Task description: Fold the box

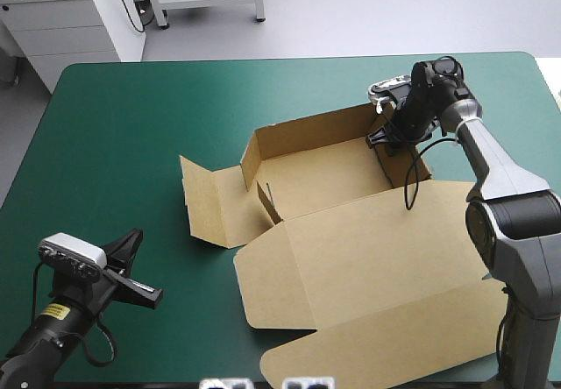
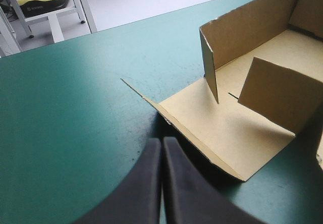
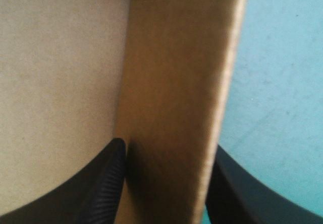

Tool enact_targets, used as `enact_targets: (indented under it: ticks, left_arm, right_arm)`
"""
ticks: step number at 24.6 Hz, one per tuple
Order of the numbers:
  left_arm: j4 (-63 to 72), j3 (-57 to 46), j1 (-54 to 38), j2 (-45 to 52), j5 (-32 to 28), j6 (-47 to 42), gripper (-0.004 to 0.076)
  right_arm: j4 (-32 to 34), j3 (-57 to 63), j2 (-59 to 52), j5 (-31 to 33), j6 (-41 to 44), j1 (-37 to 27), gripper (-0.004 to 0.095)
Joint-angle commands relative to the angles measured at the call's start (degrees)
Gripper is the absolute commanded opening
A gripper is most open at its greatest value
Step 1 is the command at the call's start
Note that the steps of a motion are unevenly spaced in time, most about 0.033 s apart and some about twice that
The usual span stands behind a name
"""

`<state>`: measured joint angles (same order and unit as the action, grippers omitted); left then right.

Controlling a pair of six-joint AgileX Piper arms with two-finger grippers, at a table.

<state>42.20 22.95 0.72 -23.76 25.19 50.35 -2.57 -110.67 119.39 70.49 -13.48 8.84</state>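
Note:
The brown box (image 1: 324,179) lies mid-table, partly raised: back wall (image 1: 307,135) upright, a short inner flap (image 1: 267,201) standing, a left flap (image 1: 210,201) nearly flat, the big lid (image 1: 377,266) flat toward the front edge. My right gripper (image 1: 390,135) is at the far right corner, open around the right wall (image 3: 176,82), one finger (image 3: 106,178) inside and the other (image 3: 237,188) outside. My left gripper (image 1: 140,275) hovers near the front left, shut and holding nothing, its tip (image 2: 161,141) just short of the left flap's edge (image 2: 222,128).
Bare teal-green cover (image 1: 131,126) stretches from my left gripper to the far edge. The lid's rounded tab (image 1: 386,354) reaches the table's front edge. A white cabinet (image 1: 70,21) stands beyond the far left corner.

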Motion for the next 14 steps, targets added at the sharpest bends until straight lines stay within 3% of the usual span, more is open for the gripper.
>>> enact_targets:
  ticks: [1,14]
  left_arm:
    - [1.9,1.5,0.0,-0.4,-3.1,-0.1,-0.0008]
    - [1.9,1.5,0.0,-0.4,-3.1,-0.1,-0.0008]
  right_arm:
    - [0.4,-4.5,-3.3,1.2,-0.8,-0.4,0.05]
    - [1.0,-8.7,-14.2,1.3,-0.8,-0.4,0.0495]
